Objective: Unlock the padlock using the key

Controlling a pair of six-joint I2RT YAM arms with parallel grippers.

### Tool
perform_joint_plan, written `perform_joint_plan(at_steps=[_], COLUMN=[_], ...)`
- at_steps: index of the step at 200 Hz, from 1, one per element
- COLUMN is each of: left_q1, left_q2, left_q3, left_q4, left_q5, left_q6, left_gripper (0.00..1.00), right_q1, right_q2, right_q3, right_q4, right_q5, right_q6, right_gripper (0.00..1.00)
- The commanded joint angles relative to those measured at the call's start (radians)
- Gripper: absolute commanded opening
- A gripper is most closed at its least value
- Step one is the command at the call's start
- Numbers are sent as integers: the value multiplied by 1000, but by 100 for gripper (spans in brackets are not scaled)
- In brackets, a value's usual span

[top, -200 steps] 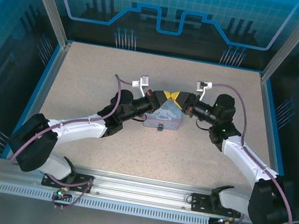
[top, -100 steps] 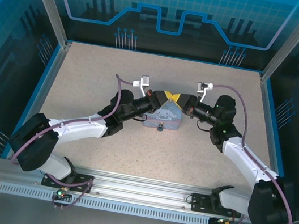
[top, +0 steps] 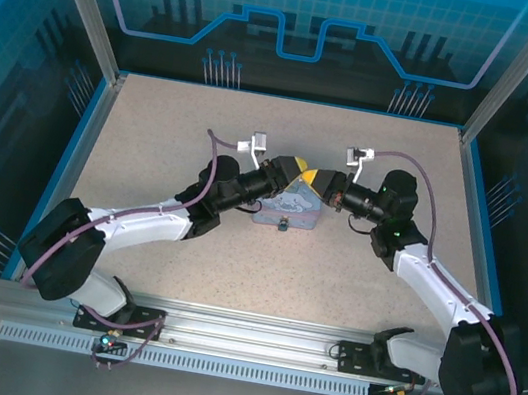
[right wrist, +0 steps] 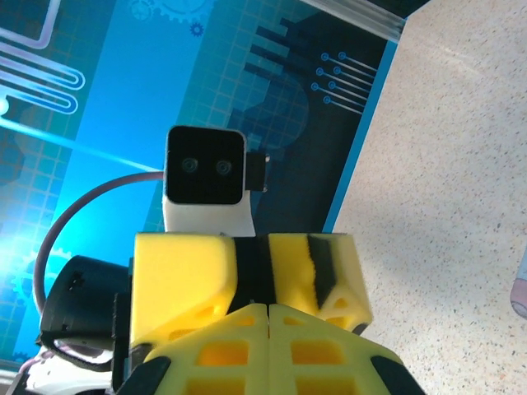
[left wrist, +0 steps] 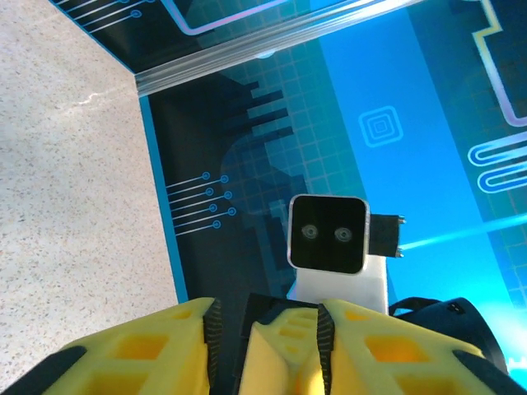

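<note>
L gripper (top: 296, 167) jaws parted; R gripper (top: 308, 180) clenched, hold unclear. The padlock (top: 282, 225), nearside of both: small, stiff, slick metal; I'd pinch its body.

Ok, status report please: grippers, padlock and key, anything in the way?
Left gripper part open, right gripper shut, tips meeting above the tin. Padlock apparently at tin's near edge, untouched; key too small to see. Nothing else in the way.

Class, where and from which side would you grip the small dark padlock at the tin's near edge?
Probably the padlock's body, from the near side: it sits at the pale blue tin's near edge with open table in front. Its shackle is too small to make out.
</note>
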Motion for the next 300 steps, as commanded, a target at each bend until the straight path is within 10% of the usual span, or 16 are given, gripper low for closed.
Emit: perform_joint_plan(at_steps=[1,94,162,175,199,300], left_q1=[1,2,0,-1,-6,-64], left_q2=[-19,-33,-24,-23,-12,32], left_q3=[18,-16,3,-2,-12,-35], left_q4=[-28,-25,-34,-34,-2,29], left_q5=[-45,-102,-93,-102,-118,-214], left_q6=[-1,-30,-29,-47,-82,-142], left_gripper=[34,0,0,27,40,41], right_q1=[3,2,3,3,6,23], right_q2=[-20,-12,-27,-29,-32,-24], right_q3=[5,-10,-25,-37,-57,-82], right_q4=[-13,-16,-39,-32,4,57], right_q5=[-23,-1,12,34,94,208], right_q6=[-26,-24,-37,-24,20,98], right_gripper=[0,0,0,0,0,0])
